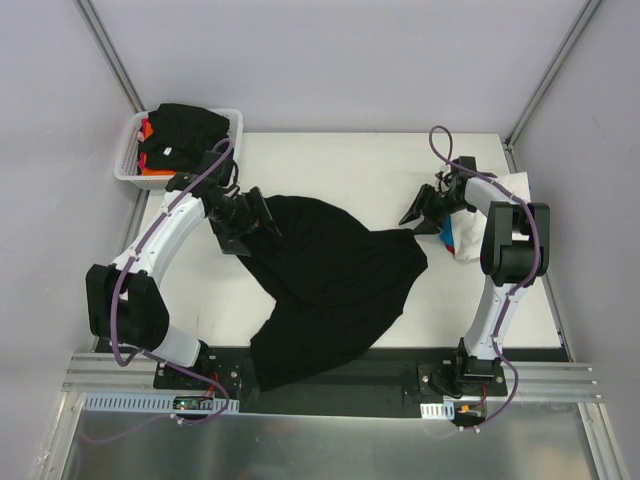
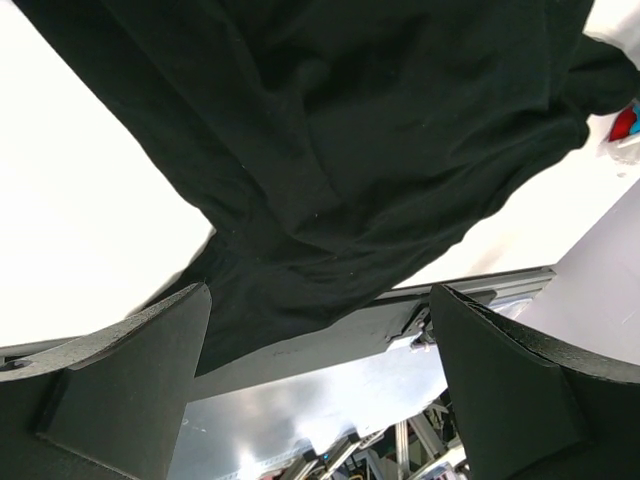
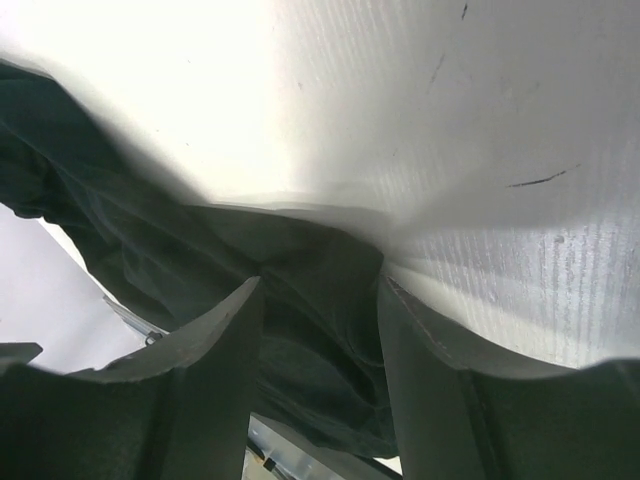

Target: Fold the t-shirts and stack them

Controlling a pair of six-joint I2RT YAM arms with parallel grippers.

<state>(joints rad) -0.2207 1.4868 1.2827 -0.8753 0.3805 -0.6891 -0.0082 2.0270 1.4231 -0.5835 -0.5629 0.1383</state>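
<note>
Left gripper (image 1: 262, 222), jaws wide apart, faces a black t-shirt (image 1: 330, 280) spread just ahead on the bench (image 1: 330, 165); right gripper (image 1: 415, 218) straddles its corner, half open, and I cannot tell whether it is closing.

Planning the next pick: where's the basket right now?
Top view: the basket sits at the table's far left corner, just behind the left pincer, with shirts inside.

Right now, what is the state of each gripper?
Left gripper: open, holding nothing.
Right gripper: around an edge of the black t-shirt; half open; whether closing cannot be told.
</note>
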